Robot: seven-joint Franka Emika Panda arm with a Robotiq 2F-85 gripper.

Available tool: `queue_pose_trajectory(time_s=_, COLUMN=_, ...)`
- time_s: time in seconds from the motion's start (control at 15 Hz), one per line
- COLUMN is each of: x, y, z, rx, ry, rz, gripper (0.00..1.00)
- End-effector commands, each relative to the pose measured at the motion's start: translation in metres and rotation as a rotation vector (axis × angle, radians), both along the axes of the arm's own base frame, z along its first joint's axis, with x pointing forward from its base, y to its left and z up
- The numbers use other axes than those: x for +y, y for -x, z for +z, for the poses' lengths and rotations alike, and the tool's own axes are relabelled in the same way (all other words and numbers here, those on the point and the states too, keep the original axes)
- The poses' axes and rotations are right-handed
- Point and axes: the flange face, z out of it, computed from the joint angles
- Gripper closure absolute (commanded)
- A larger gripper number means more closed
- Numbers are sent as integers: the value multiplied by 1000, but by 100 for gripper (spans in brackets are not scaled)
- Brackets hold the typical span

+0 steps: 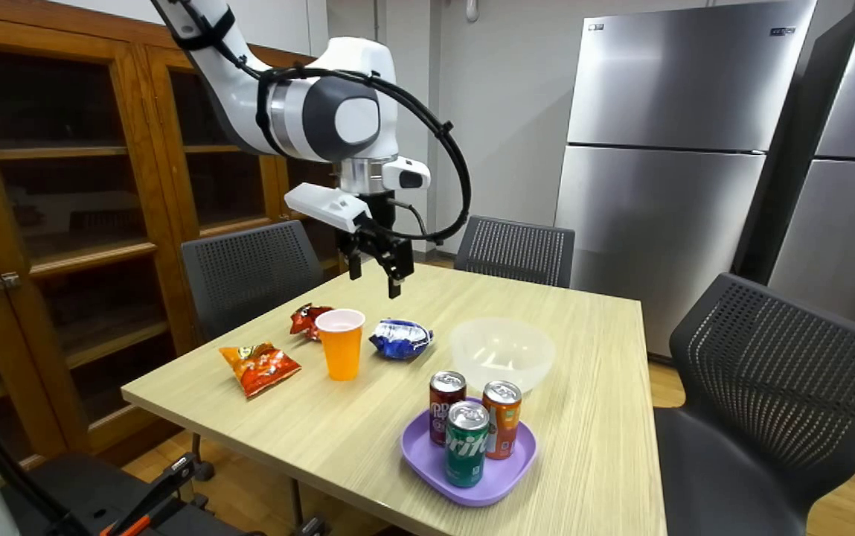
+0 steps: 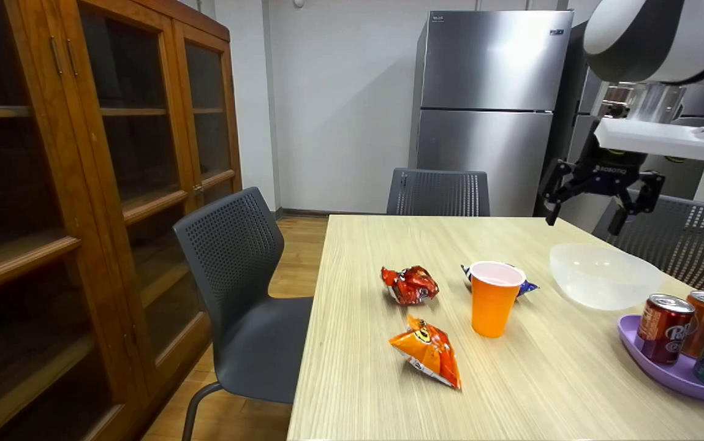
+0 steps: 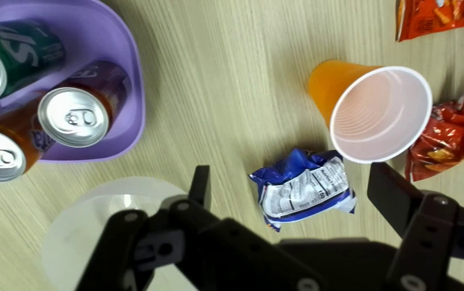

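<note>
The tool hangs well above the surface, its fingers wide apart, nothing between them and nothing touched. In the wrist view a blue snack packet sits in the gap between the fingertips, though it lies on the surface below them.

I judge this to be a passing move high over the table, not the lining-up stage ahead of a grasp of that packet. Taking it from here would call for a descent with the fingers spread, clear of the neighbouring cup and bowl, then a gentle close; as they stand, the fingers would meet the packet at its two ends.

The packet is small, puffy and creased, with ragged blue ends and a white nutrition panel facing up. It looks soft and likely to give under pressure.

Near it on one side stands an upright orange cup, pale inside; beyond the cup are a crumpled red packet and an orange packet. On its other side rests a translucent bowl, and just beside that a purple tray carries three upright cans: a green can, a dark red can and an orange can.
</note>
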Motion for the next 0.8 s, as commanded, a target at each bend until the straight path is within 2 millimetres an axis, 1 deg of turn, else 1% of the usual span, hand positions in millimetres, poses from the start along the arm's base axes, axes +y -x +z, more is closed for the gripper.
queue_pose_trajectory(time_s=0.0, x=44, y=12, z=17, rx=1, ry=12, rz=64, gripper=0)
queue_pose_trajectory(time_s=0.33, x=113, y=22, z=22, rx=5, ry=6, rz=155, gripper=0)
queue_pose_trajectory(time_s=0.47, x=143, y=26, z=21, rx=21, ry=5, rz=184, gripper=0)
queue_pose_trajectory(time_s=0.73, x=190, y=32, z=14, rx=44, ry=-1, rz=216, gripper=0)
